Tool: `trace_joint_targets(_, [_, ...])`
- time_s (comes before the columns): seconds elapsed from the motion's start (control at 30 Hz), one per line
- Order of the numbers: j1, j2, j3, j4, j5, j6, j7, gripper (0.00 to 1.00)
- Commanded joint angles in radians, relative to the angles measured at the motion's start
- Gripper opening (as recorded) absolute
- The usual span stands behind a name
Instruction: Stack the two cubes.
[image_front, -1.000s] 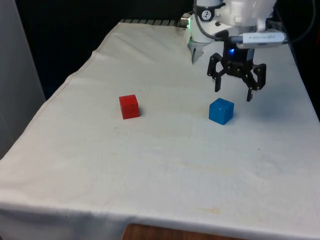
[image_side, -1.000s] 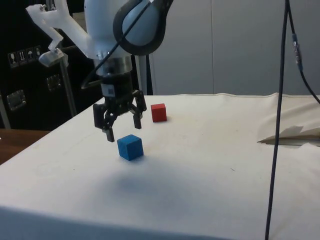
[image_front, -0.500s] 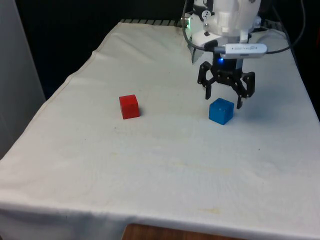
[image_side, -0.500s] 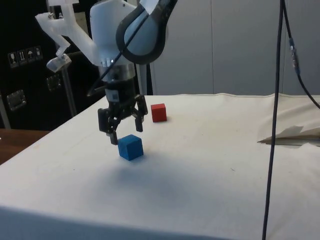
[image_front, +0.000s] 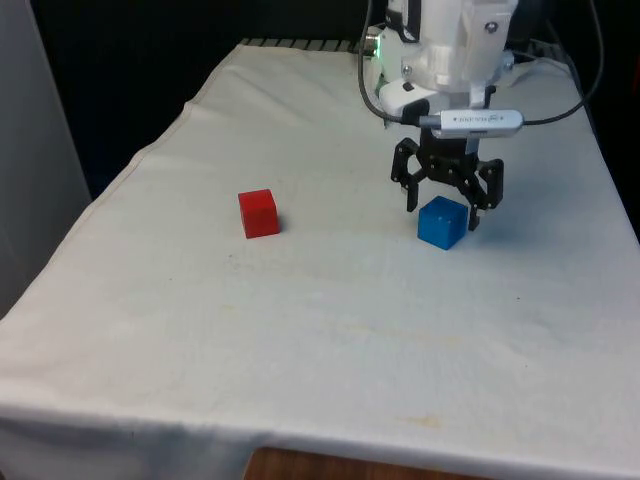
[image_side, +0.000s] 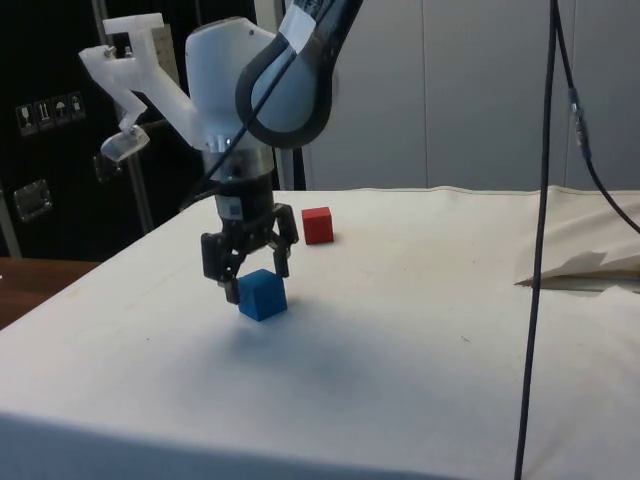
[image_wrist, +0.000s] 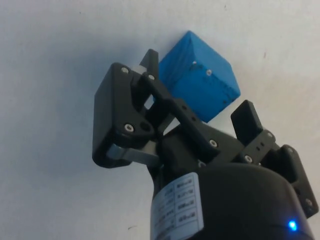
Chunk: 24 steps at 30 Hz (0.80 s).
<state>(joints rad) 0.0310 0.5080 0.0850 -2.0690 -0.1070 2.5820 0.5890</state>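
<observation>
Gripper (image_front: 445, 213) lowered over the blue cube (image_front: 442, 222), fingers spread apart.

A second ago it hung higher, towards the front view's right; now a finger stands on either side of the blue cube (image_side: 262, 295), not clamped. The red cube (image_front: 259, 213) sits well apart on the white cloth (image_front: 300, 330), unmoved. Dark cabinets (image_side: 50, 130) stand behind; their stickers are unreadable.

white-clothed table (image_front: 330, 330) bears red cube (image_front: 259, 213), blue cube (image_front: 441, 222).
</observation>
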Motion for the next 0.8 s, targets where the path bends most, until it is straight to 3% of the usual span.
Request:
trace_joint_targets(0.0, [-0.006, 0.012, 0.007, 0.004, 0.008, 0.013, -0.009, 1.00])
trace_joint_targets(0.03, [0.000, 0.008, 0.000, 0.001, 0.000, 0.006, 0.000, 1.00])
trace_joint_targets(0.07, [-0.007, 0.018, 0.007, 0.004, 0.009, 0.016, -0.009, 1.00])
trace_joint_targets(0.27, [-0.006, 0.029, 0.004, 0.006, 0.007, 0.018, -0.006, 1.00])
trace_joint_targets(0.3, [0.000, 0.026, -0.002, 0.005, 0.000, 0.011, 0.000, 1.00])
trace_joint_targets(0.37, [-0.005, 0.029, 0.003, 0.006, 0.007, 0.018, -0.005, 1.00])
trace_joint_targets(0.57, [0.000, 0.027, -0.003, 0.005, 0.000, 0.011, 0.000, 0.33])
trace_joint_targets(0.6, [-0.004, 0.030, 0.001, 0.006, 0.005, 0.017, -0.004, 0.33])
trace_joint_targets(0.7, [-0.004, 0.030, 0.000, 0.006, 0.005, 0.017, -0.003, 0.03])
trace_joint_targets(0.77, [-0.003, 0.030, 0.000, 0.006, 0.005, 0.017, -0.003, 0.03])
